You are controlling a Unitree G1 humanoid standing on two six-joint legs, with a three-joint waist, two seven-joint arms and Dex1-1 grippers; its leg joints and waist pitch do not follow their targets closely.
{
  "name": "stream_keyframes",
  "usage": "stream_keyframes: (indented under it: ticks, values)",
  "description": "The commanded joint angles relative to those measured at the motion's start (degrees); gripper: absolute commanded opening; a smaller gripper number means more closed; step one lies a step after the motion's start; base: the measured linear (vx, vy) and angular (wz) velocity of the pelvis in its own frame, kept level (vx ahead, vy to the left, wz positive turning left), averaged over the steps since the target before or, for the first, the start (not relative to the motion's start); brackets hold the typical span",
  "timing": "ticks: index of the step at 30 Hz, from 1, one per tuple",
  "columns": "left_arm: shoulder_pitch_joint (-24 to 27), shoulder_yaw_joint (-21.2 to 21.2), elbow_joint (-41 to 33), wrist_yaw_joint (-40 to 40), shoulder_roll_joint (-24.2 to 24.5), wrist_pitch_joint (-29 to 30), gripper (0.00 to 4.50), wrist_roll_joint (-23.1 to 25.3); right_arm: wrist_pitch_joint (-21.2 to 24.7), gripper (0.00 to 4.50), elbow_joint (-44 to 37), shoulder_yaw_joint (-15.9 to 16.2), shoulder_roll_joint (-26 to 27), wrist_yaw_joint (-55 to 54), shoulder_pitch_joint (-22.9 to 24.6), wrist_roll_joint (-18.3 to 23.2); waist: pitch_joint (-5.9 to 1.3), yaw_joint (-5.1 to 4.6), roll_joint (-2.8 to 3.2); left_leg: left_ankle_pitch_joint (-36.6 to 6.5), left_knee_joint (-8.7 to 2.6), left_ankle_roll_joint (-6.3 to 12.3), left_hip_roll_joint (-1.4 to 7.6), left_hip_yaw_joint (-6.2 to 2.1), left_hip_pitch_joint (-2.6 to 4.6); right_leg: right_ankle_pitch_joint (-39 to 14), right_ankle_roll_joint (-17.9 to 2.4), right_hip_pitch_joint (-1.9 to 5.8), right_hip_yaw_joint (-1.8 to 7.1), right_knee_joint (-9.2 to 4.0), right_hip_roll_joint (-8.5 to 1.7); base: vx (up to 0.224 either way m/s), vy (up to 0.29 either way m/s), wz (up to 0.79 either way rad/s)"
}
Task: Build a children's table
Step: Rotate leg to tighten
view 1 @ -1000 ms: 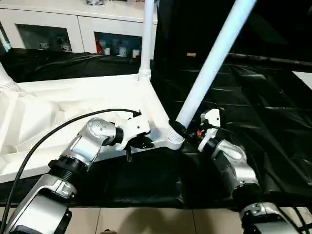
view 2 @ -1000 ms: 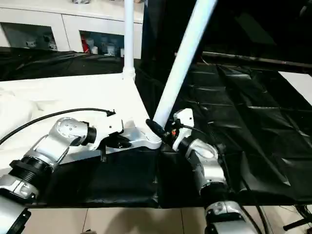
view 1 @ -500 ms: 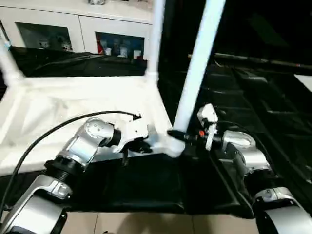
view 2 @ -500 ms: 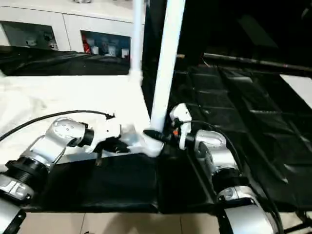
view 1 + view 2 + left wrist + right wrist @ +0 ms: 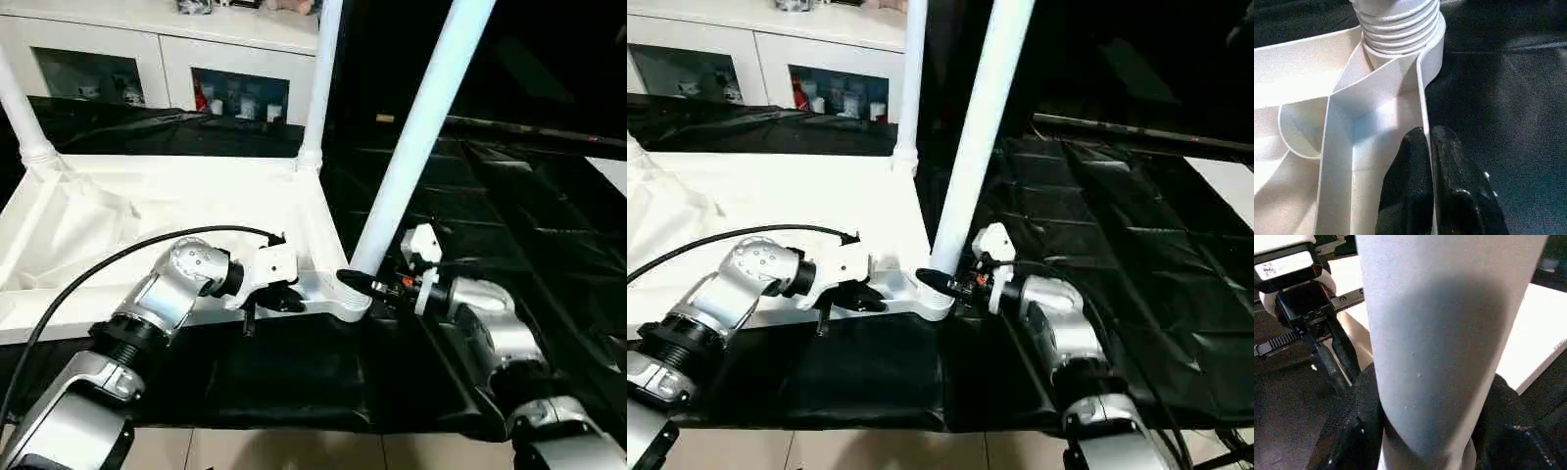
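Black cloth covered the work table (image 5: 549, 225), with white cabinets (image 5: 147, 59) behind it, and the children's table (image 5: 176, 211) lay upside down on the cloth toward its left side, ribbed underside up.

The right gripper (image 5: 367, 286) was clamped around the base of the leg (image 5: 416, 142) at the tabletop's near right corner; in the right wrist view its black fingers (image 5: 1354, 426) sat on either side of the white tube. From that grip the leg rose out of the corner socket (image 5: 345, 297) and leaned away to the right and back rather than standing straight, unlike the upright leg (image 5: 321, 88) at the far right corner. Its long axis therefore ran off the socket's axis, and my judgement is that the next move turns on bringing the tube plumb over the socket before it can seat fully.

The left gripper (image 5: 272, 299) was pinched closed on the thin near edge wall (image 5: 1422, 122) of the tabletop, just beside the same socket on its left, bracing the top. The right arm was the one on the leg; the left arm only steadied. A third leg (image 5: 22, 113) stood at the far left corner.
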Motion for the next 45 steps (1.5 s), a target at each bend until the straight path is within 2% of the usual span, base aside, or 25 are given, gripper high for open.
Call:
stream_keyframes:
  ticks: [1,7,10,15,16,17,19,20,21,22,23,24,25,26,27,28,29,30,31,32,33,34,35,38,45]
  values:
    - [-0.10,-2.34,-0.23,-1.86,-0.65,-1.48,0.00,0.97,3.35,1.91,6.42,3.04,-0.94,0.02,4.63,-3.81,-1.80,-0.54,1.51,-26.58,-4.55,-0.90,1.43,-0.32,0.38,-24.59,-8.44,1.31,2.11,-5.01,-2.52,0.000,0.000,0.00]
    - [-0.49,-2.93,0.26,-3.66,-0.15,-2.33,0.00,1.18,3.78,1.91,6.53,2.86,-1.02,1.05,3.88,-3.75,-1.77,-0.52,1.50,-26.64,-4.60,-0.87,1.43,-0.35,0.32,-25.21,-8.15,1.26,2.14,-5.12,-2.60,0.000,0.000,0.00]
    - [-1.69,-2.54,2.49,-1.04,-1.11,-1.88,0.00,2.17,2.71,1.91,8.92,1.28,-0.13,-3.77,2.50,-4.01,-1.74,-0.63,1.54,-26.83,-4.64,-1.04,1.39,-0.35,0.30,-25.55,-8.06,1.18,2.16,-5.13,-2.60,0.000,0.000,0.00]
    - [-2.96,-0.59,4.74,4.54,-4.04,1.92,0.00,1.96,1.05,1.91,13.13,-0.10,0.61,-16.43,0.70,-6.63,-1.08,-1.02,1.64,-31.91,-4.65,-1.82,1.21,-0.79,1.09,-34.97,-5.55,0.35,1.68,-6.28,-2.74,0.000,0.000,0.00]
    - [-3.18,-0.20,5.02,5.27,-4.64,2.60,0.00,1.71,0.91,1.91,13.83,-0.38,0.76,-18.69,0.37,-6.99,-0.96,-1.32,1.58,-34.20,-4.41,-1.97,1.02,-1.05,1.45,-39.35,-3.60,0.12,1.12,-7.03,-2.76,0.000,0.000,0.00]
    - [-3.93,0.61,5.83,7.56,-6.26,4.73,0.00,1.55,1.07,1.90,15.43,-1.19,1.35,-24.06,-0.56,-7.44,-0.70,-1.79,1.77,-36.56,-4.16,-1.91,0.81,-1.33,2.24,-43.31,-1.99,-0.27,0.06,-8.08,-2.64,-0.069,0.013,-0.05]
    - [-4.48,1.14,6.43,9.54,-7.49,6.46,0.00,1.59,1.33,1.90,16.33,-1.72,1.84,-27.57,-1.24,-7.60,-0.59,-2.58,2.58,-39.35,-4.29,-1.80,0.95,-1.99,2.94,-43.48,-1.46,0.14,-1.79,-9.34,-2.61,-0.067,0.023,-0.04]
    - [-5.86,2.56,8.39,14.91,-10.47,10.18,0.00,1.71,1.63,1.90,18.51,-3.10,3.15,-35.05,-2.97,-7.57,-0.78,-3.74,2.65,-41.35,-5.01,-1.59,1.31,-2.69,2.18,-39.55,-1.38,1.87,-3.21,-9.45,-2.53,-0.058,0.054,-0.07]
    - [-5.86,2.56,8.39,14.91,-10.47,10.18,0.00,1.71,1.63,1.90,18.51,-3.10,3.15,-35.05,-2.97,-7.57,-0.36,-3.61,3.79,-43.52,-5.86,-2.01,1.79,-2.90,2.04,-37.07,-2.15,2.32,-3.48,-8.93,-2.19,-0.058,0.054,-0.07]
    - [-7.14,4.38,10.42,21.00,-13.51,14.32,0.00,1.68,2.34,1.90,20.76,-4.71,4.70,-42.30,-4.82,-6.68,-0.37,-3.86,4.20,-48.62,-8.14,-2.30,3.19,-3.49,0.50,-28.31,-3.81,4.70,-3.38,-5.50,-1.69,-0.069,0.054,-0.09]
    - [-7.64,5.12,11.15,23.79,-14.92,16.31,0.00,1.68,2.90,1.90,21.80,-5.58,5.59,-45.33,-5.77,-5.93,0.10,-3.30,4.64,-51.40,-10.22,-2.66,4.04,-3.03,-0.87,-22.98,-5.11,5.66,-2.91,-2.14,-1.02,-0.112,0.025,0.11]
    - [-7.88,5.50,11.46,25.26,-15.70,17.27,0.00,1.69,3.21,1.90,22.40,-6.01,6.13,-47.07,-6.32,-5.55,0.32,-0.53,5.04,-55.34,-12.85,-2.28,4.62,-0.28,-3.07,-13.08,-6.03,6.85,-2.37,4.71,0.03,-0.112,0.025,0.11]
    - [-8.39,6.48,11.96,28.93,-17.96,19.56,0.00,1.69,4.00,1.90,24.26,-7.12,7.88,-52.26,-8.01,-4.51,0.02,-0.23,2.00,-47.79,-10.45,-0.02,3.36,1.45,0.64,-22.32,-3.79,3.72,1.57,3.11,-0.84,-0.048,-0.065,0.26]
    - [-8.47,6.73,11.95,29.79,-18.63,20.10,0.00,1.68,4.18,1.90,24.82,-7.41,8.43,-53.72,-8.51,-4.23,0.78,-0.61,-1.34,-28.32,4.50,-0.91,-1.09,0.74,7.34,-62.17,1.08,-5.44,1.29,-10.57,-6.02,0.080,-0.104,0.10]
    - [-8.21,6.87,10.82,31.24,-20.47,21.50,0.00,1.78,4.69,1.90,26.09,-7.57,9.94,-56.79,-9.76,-4.05,0.52,-0.64,-0.22,-19.68,5.70,0.15,-0.94,0.06,5.87,-68.69,0.30,-4.50,3.34,-11.13,-8.38,0.080,-0.104,0.10]
    - [-7.94,6.65,9.90,31.61,-21.18,22.27,0.00,1.83,4.81,1.90,26.56,-7.34,10.65,-57.88,-10.28,-4.30,-0.61,-0.60,0.51,-10.42,0.60,0.15,0.29,-2.46,-2.78,-56.93,-0.92,4.70,3.57,-6.01,-8.78,0.145,-0.005,-0.42]
    - [-7.72,6.49,9.19,31.89,-21.66,22.91,0.00,1.83,4.82,1.90,26.84,-7.14,11.16,-58.36,-10.60,-4.48,-1.63,0.11,1.78,-6.80,-3.01,-2.45,1.23,-2.44,-1.64,-30.14,-3.14,3.49,1.81,-3.28,-4.06,0.089,0.020,-0.34]
    - [-7.65,6.54,8.74,32.33,-22.21,23.61,0.00,1.78,4.73,1.90,27.38,-7.18,11.73,-58.97,-11.08,-4.68,-2.15,0.01,2.17,-7.60,-2.67,-2.01,1.36,-1.57,1.06,-11.16,-7.64,1.94,1.76,-1.94,-2.85,0.089,0.020,-0.34]
    - [-7.61,6.54,8.60,32.42,-22.30,23.78,0.00,1.79,4.74,1.90,27.56,-7.13,11.96,-59.22,-11.27,-4.84,-2.13,-0.33,1.94,-7.82,-2.62,-1.15,1.05,-1.00,1.15,-6.04,-9.69,2.09,1.91,-1.79,-2.53,0.013,-0.044,0.19]
    - [-7.60,6.54,8.44,32.83,-22.48,24.22,0.00,1.78,4.71,1.90,28.13,-7.04,12.61,-59.63,-11.83,-5.29,-1.01,-0.51,1.93,-15.86,-3.60,-0.64,1.15,-0.32,0.92,-11.43,-11.66,1.72,2.01,-3.07,-2.35,0.000,0.000,0.00]
    - [-7.61,6.53,8.63,32.99,-22.28,24.10,0.00,1.79,4.74,1.90,28.34,-7.12,12.94,-59.53,-12.05,-5.38,-1.16,-0.79,1.36,-20.12,-3.77,-0.67,0.90,-0.50,0.23,-19.90,-9.91,2.46,1.75,-3.57,-2.68,0.000,0.000,0.00]
    - [-7.59,6.51,8.93,32.99,-21.90,23.62,0.00,1.82,4.74,1.90,28.39,-6.95,13.01,-59.32,-12.12,-5.62,-1.24,-0.56,1.71,-21.47,-3.87,-0.73,0.92,-0.57,0.59,-23.41,-8.79,2.15,1.77,-4.09,-2.93,0.000,0.000,0.00]
    - [-7.59,6.51,8.93,32.99,-21.90,23.62,0.00,1.82,4.74,1.90,28.39,-6.95,13.01,-59.32,-12.12,-5.62,-1.19,-0.66,1.63,-23.44,-3.98,-0.87,1.11,-0.69,0.99,-26.54,-7.36,1.52,1.89,-4.75,-3.02,0.000,0.000,0.00]
    - [-7.22,6.49,9.13,33.11,-20.58,22.82,0.00,2.61,4.34,1.90,29.33,-6.70,12.94,-59.53,-12.60,-6.33,-1.29,-0.74,1.34,-22.30,-4.47,-0.88,1.16,-0.91,0.51,-27.77,-5.47,1.84,1.83,-5.12,-3.16,0.000,0.000,0.00]
    - [-6.71,6.18,8.56,32.35,-19.40,21.58,0.00,2.73,3.34,1.90,29.75,-6.49,12.43,-57.85,-13.20,-7.52,-1.18,-1.11,1.53,-21.38,-4.74,-1.22,1.25,-0.88,0.22,-25.77,-5.92,1.91,1.85,-5.12,-3.15,0.000,0.000,0.00]
